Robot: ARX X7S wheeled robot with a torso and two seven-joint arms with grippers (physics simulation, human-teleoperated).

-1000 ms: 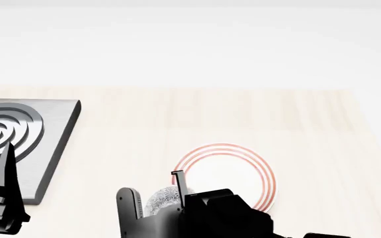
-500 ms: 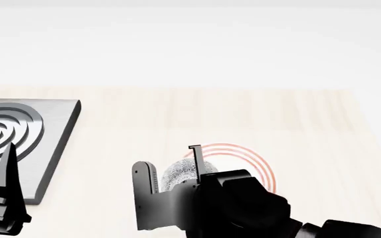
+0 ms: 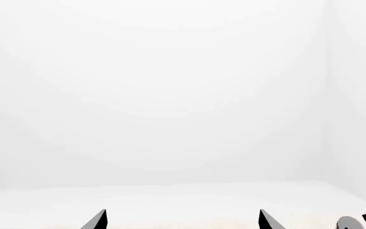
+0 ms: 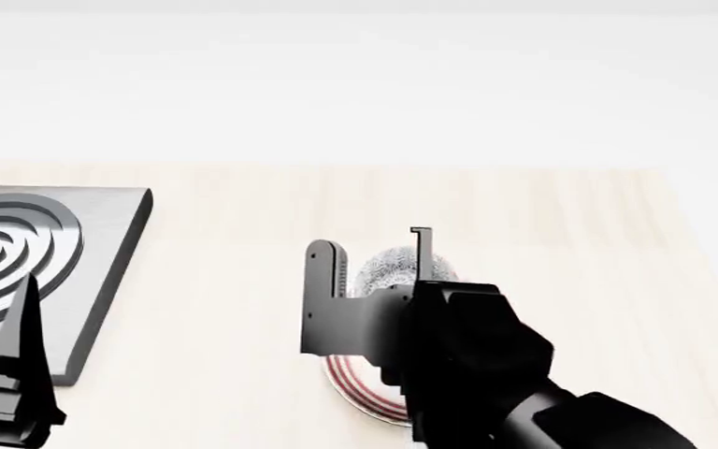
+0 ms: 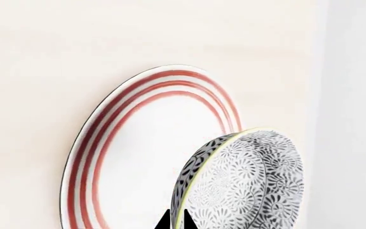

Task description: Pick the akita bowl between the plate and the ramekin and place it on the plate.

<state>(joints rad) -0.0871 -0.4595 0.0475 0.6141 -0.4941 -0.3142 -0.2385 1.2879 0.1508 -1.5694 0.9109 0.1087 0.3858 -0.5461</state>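
Counter (image 4: 559, 215): pale wood-grain surface, filling the lower two-thirds of the head view; white backdrop beyond its far edge.

Grey slab (image 4: 97, 281): square, dark-edged, with raised concentric rings on top; lies at the counter's 9 o'clock side, well apart from the task's things.

Right arm (image 4: 496, 374): black, entering from 5 o'clock in the head view. It covers most of the plate and the lower part of the bowl from that camera.

Plate (image 5: 138, 157): flat, white, several thin red rings round the rim. It rests on the counter; in the head view only a red-ringed sliver (image 4: 356, 385) shows at the arm's 7 o'clock edge. No object lies on its white centre in the right wrist view.

Akita bowl (image 5: 247, 186): white with dense grey-black floral speckle, pale green rim line. Held tilted on its side, in front of the plate's face in the right wrist view, its rim overlapping the plate's ringed edge. In the head view its speckled wall (image 4: 391, 267) shows between the claw's two fingers. Interior holds nothing visible.

Right claw (image 4: 372, 271): clamped on the akita bowl's wall, one finger either side.

Left claw (image 3: 181, 218): two dark fingertips standing apart, nothing between them, facing blank white space; its arm sits at 8 o'clock in the head view.
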